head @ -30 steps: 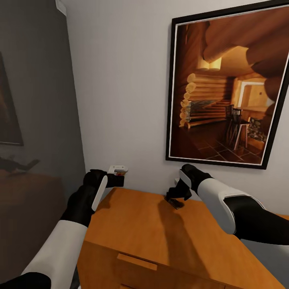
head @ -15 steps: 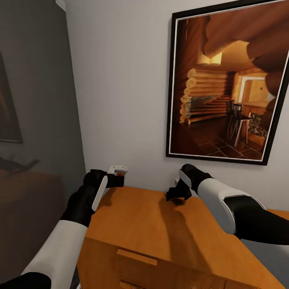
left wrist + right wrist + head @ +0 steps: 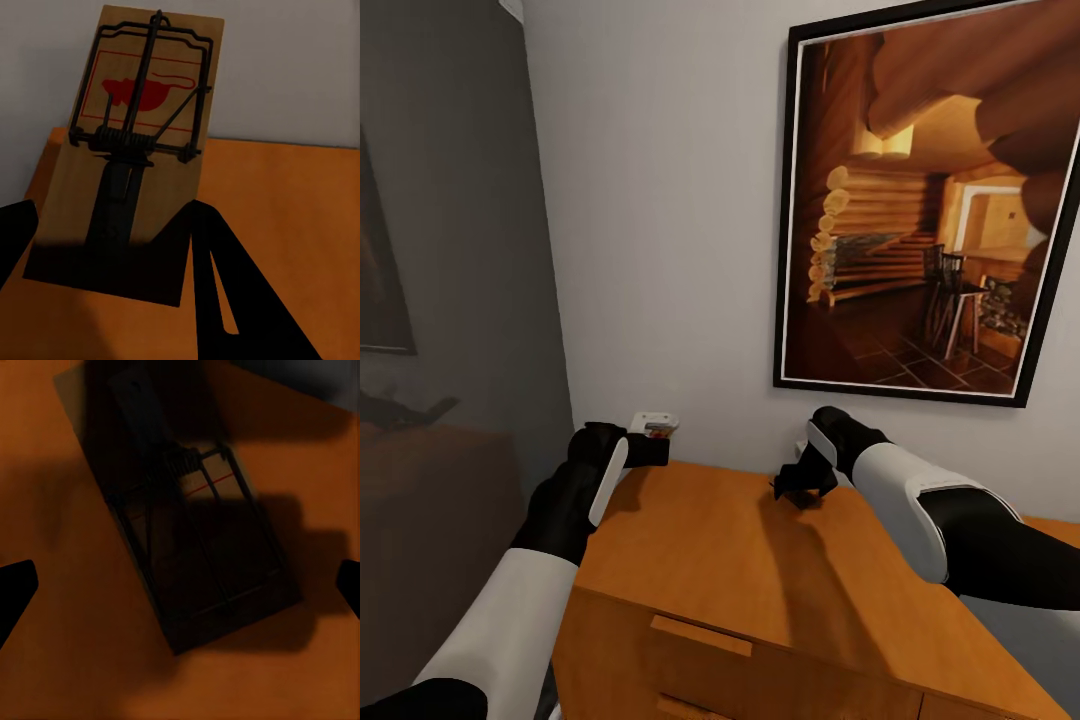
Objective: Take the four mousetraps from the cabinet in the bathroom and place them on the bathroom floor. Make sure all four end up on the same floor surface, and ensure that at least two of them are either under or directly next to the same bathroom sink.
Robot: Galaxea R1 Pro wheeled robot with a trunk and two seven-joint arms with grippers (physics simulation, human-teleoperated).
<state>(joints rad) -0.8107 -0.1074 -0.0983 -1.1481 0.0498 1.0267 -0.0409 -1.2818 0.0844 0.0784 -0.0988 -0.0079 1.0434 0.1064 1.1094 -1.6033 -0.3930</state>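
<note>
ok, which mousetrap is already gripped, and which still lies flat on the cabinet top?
The left gripper grips the lit mousetrap, raised beside the wall. The shadowed mousetrap lies flat on the cabinet, between the right gripper's open jaws.

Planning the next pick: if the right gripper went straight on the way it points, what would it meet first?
Probably the mousetrap lying flat on the cabinet top; it sits between the open fingertips of the right gripper, though the gap is hard to judge.

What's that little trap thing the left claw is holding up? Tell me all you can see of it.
It is a mousetrap: a flat rectangular board that looks like pale wood, printed with a red outline and a red shape. A dark wire bar, coiled spring and thin rod sit on its face. The left gripper holds it by its lower end, jaws closed on it, raised above the orange-brown cabinet near the pale wall.
</note>
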